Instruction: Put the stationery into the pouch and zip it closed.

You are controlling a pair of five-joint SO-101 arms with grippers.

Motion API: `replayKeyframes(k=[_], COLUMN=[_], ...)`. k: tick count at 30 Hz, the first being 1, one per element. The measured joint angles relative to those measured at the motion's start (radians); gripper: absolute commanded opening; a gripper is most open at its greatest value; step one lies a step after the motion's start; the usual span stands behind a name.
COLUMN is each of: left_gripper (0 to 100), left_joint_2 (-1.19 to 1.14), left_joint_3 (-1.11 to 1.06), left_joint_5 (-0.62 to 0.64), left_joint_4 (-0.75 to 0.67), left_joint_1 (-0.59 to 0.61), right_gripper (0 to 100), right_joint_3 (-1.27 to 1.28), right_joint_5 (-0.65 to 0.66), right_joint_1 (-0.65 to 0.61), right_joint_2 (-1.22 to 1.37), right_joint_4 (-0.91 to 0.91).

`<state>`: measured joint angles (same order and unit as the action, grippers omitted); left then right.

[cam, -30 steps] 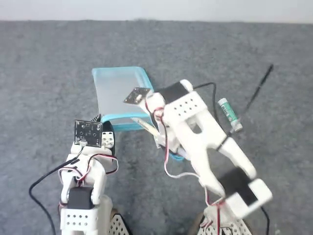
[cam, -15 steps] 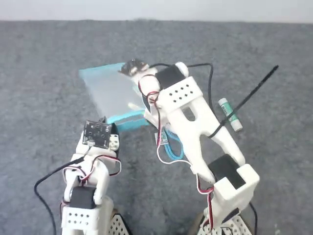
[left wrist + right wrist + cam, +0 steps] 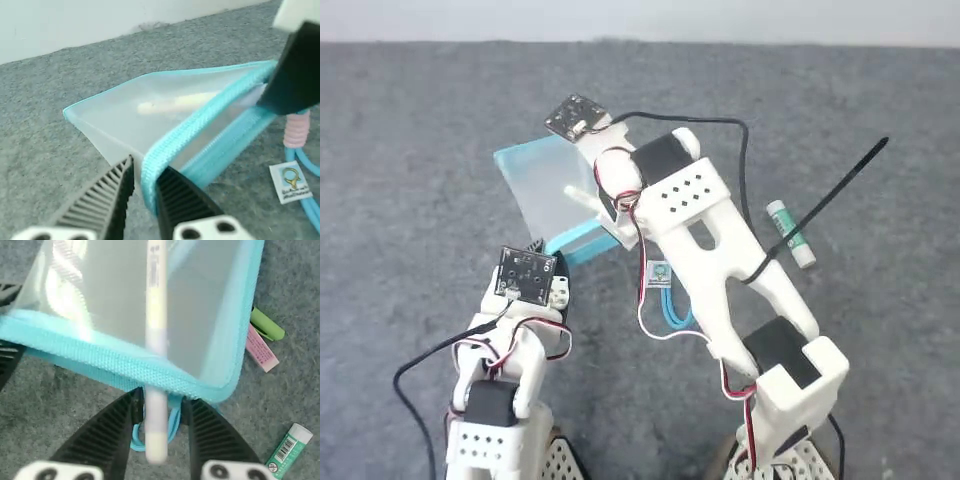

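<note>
The left claw is clamped together on the pouch at the end of its zipper edge, seemingly to lift the mouth and hold it gaping; the right claw is opening to let go of a pale pen, whose far end pokes through that mouth into the pouch; a green tube lies on the bench well apart from the pouch, not yet packed.
</note>
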<state>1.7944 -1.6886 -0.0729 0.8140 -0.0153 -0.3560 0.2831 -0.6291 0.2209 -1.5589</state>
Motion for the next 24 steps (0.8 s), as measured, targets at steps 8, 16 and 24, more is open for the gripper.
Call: replayKeyframes(k=[8, 16, 24], left_gripper=[1, 1, 1], left_joint_2=[0.000, 0.000, 0.000], left_joint_3=[0.000, 0.000, 0.002], left_joint_5=[0.000, -0.008, 0.057], left_joint_4=[-0.002, -0.006, -0.006], left_joint_1=[0.000, -0.002, 0.187], right_gripper=[19.5, 19.5, 19.5], right_joint_3=[0.000, -0.002, 0.127], right_joint_5=[0.000, 0.002, 0.026], right_joint_1=[-0.011, 0.000, 0.144], right_joint_2=[-0.114, -0.350, -0.393], right_joint_4=[0.002, -0.072, -0.178])
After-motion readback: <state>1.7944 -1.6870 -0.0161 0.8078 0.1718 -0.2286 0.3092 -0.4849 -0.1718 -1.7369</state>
